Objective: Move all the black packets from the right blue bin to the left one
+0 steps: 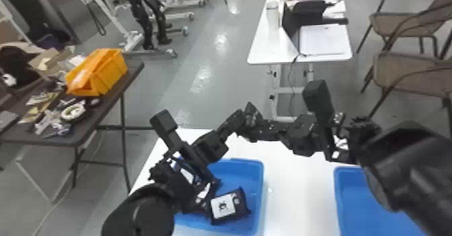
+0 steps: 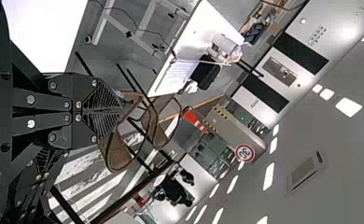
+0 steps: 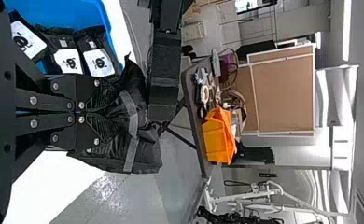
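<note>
High above the table, my right gripper [image 1: 267,129] points inward from the right, and my left gripper [image 1: 237,118] is close to it on the left. In the right wrist view, my right gripper [image 3: 104,112] is shut on a crumpled black packet [image 3: 140,151]. The pads of my left gripper [image 2: 120,109] meet in its own wrist view, with nothing between them. Below the arms, a black packet [image 1: 223,206] with a white label lies in the left blue bin [image 1: 257,171]. Several labelled packets [image 3: 98,61] lie in a blue bin [image 3: 80,11] in the right wrist view.
The right blue bin [image 1: 348,198] is partly covered by my right arm. White tabletop [image 1: 299,191] separates the bins. Farther off are a dark side table [image 1: 90,127] with an orange crate [image 1: 107,74], another white table [image 1: 264,50] and chairs [image 1: 403,65].
</note>
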You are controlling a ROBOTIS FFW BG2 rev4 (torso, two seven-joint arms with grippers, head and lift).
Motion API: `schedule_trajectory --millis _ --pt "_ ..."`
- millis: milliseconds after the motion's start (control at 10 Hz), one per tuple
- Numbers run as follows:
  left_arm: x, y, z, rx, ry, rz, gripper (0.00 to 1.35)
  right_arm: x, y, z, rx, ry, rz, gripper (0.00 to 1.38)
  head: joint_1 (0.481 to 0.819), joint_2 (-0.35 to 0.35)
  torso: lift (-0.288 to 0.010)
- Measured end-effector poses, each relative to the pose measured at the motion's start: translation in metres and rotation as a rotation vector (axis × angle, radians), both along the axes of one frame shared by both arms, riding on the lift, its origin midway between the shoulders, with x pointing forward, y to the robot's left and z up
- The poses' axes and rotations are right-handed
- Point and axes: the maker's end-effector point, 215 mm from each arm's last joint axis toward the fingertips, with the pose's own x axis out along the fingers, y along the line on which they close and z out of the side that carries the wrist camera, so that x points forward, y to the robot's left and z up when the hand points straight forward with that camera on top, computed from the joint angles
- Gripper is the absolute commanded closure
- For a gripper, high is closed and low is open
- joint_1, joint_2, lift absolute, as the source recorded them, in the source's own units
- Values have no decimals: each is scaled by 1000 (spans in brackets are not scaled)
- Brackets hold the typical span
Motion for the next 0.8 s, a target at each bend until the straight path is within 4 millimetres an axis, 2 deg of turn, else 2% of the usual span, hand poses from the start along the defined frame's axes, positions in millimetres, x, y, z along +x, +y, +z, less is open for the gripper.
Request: schedule_trajectory --millis 300,600,800 --pt "-4 20 1 -8 -10 57 1216 10 -4 0 6 -21 -39 1075 695 310 0" --pt "-4 19 3 -32 -8 63 1184 10 -3 4 10 -31 -36 1078 695 313 0" --pt "-7 16 4 -106 1 50 280 9 -2 5 9 -34 -29 1078 695 311 0"
